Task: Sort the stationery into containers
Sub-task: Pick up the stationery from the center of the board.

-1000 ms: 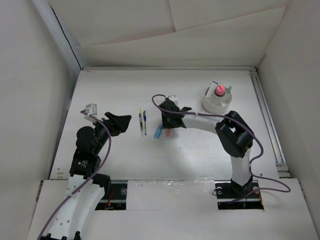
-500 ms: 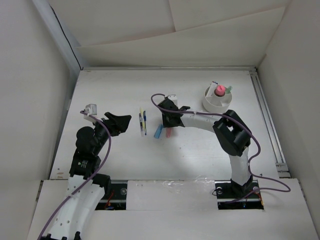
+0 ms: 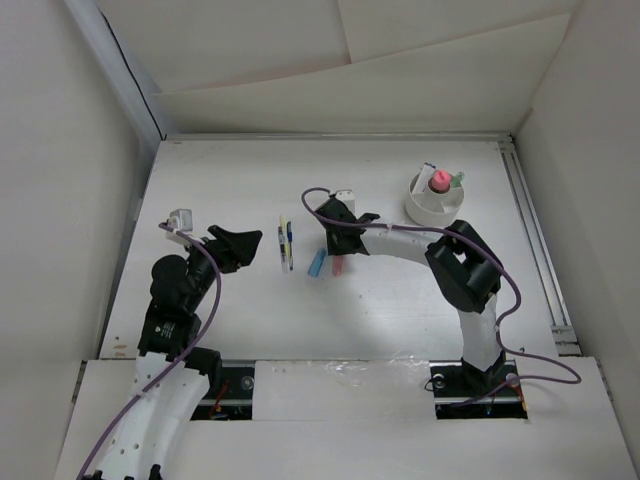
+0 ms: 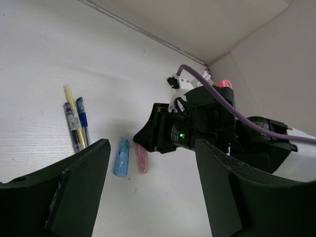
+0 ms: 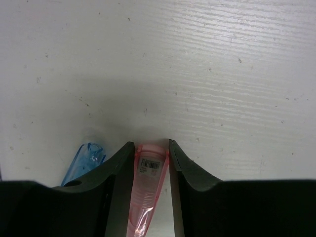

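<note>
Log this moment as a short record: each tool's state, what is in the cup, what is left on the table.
right tool: shut on pink marker, which lies on the table
left tool: open, empty
cup: pink piece and a green item inside
left on table: blue marker beside the pink marker; pens lying together

We record one pink marker (image 5: 147, 190), translucent, lying flat on the table (image 3: 400, 290) and pinched between the right gripper's (image 5: 148, 150) fingers. One blue marker (image 5: 81, 163) lies just beside it. A yellow pen (image 4: 74, 111) and a blue pen (image 4: 83, 118) lie side by side nearby. One round white cup (image 3: 430, 213) stands upright, well apart, holding a pink piece (image 3: 439, 181) and a green marker (image 3: 457, 179).
</note>
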